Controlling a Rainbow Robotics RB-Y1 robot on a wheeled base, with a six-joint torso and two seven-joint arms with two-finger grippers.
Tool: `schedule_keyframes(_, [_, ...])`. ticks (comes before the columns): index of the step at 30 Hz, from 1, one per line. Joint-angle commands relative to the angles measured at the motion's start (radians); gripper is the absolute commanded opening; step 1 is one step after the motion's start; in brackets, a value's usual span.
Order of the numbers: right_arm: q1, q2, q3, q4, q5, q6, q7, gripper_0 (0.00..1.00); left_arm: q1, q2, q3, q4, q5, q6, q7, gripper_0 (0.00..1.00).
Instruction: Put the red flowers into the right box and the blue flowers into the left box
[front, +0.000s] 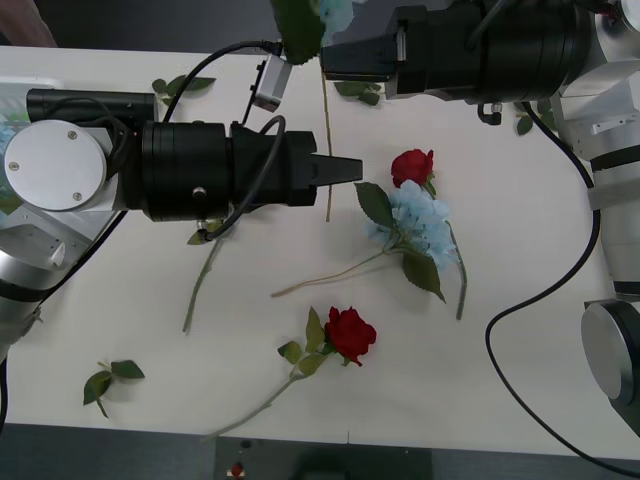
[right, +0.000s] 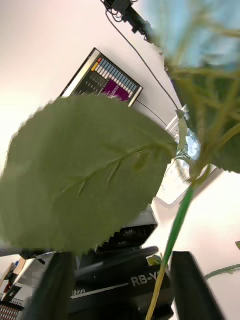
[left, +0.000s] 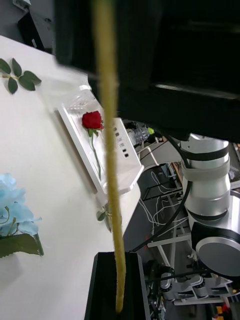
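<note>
You are mid-handover: your left hand (front: 338, 170) looks clenched on the stem of a lifted blue flower (front: 326, 120), while the right hand (front: 328, 58) just above it stands released, fingers either side of the stem. Next, carry it to the left box behind your left hand. You have two blue flowers, the other (front: 420, 215) lying on the surface beyond the left fingertips, and four red flowers: two (front: 411, 165) (front: 350, 333) near it, one under your left hand and one (left: 92, 120) in the right box (left: 125, 170).

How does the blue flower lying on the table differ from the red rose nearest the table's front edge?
The blue flower has a wide, fluffy pale-blue head; the red rose has a small deep-red bloom. The blue flower's leaves are larger than the red rose's. The blue flower lies against another rose; the red rose lies alone. Both lie flat on the table.
</note>
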Motion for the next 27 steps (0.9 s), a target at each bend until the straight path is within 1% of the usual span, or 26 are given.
schedule_keyframes(1, [-0.035,0.018,0.003,-0.027,-0.007,-0.007,-0.02,1.0,-0.031,0.054,0.052,-0.028,0.001,-0.013,0.02,0.0])
schedule_keyframes(8, [-0.035,0.018,0.003,-0.027,-0.007,-0.007,-0.02,1.0,-0.014,0.158,0.107,-0.028,0.03,-0.013,0.029,0.0])
schedule_keyframes(11, [-0.035,0.018,0.003,-0.027,-0.007,-0.007,-0.02,1.0,0.009,0.221,0.145,-0.028,0.061,-0.013,0.031,0.0])
schedule_keyframes(14, [-0.035,0.018,0.003,-0.027,-0.007,-0.007,-0.02,1.0,0.053,0.295,0.198,-0.028,0.102,-0.013,0.031,0.0])
schedule_keyframes(17, [-0.035,0.018,0.003,-0.027,-0.007,-0.007,-0.02,1.0,0.112,0.37,0.257,-0.028,0.135,-0.013,0.028,0.0])
schedule_keyframes(18, [-0.013,0.015,0.007,-0.021,-0.004,0.002,-0.017,1.0,0.132,0.391,0.279,-0.028,0.144,-0.013,0.028,0.0])
schedule_keyframes(20, [-0.004,0.009,0.007,-0.021,0.005,0.015,-0.016,1.0,0.185,0.446,0.325,-0.023,0.159,-0.013,0.028,0.0])
schedule_keyframes(23, [-0.008,-0.045,0.01,-0.027,0.034,0.033,-0.014,1.0,0.28,0.525,0.406,-0.005,0.176,-0.012,0.023,0.0])
schedule_keyframes(24, [-0.008,-0.054,0.01,-0.03,0.039,0.034,-0.013,1.0,0.297,0.535,0.422,0.001,0.179,-0.01,0.022,0.0])
schedule_keyframes(27, [-0.007,-0.095,0.013,-0.03,0.089,0.057,-0.014,1.0,0.398,0.583,0.5,0.043,0.182,-0.01,0.005,0.0])
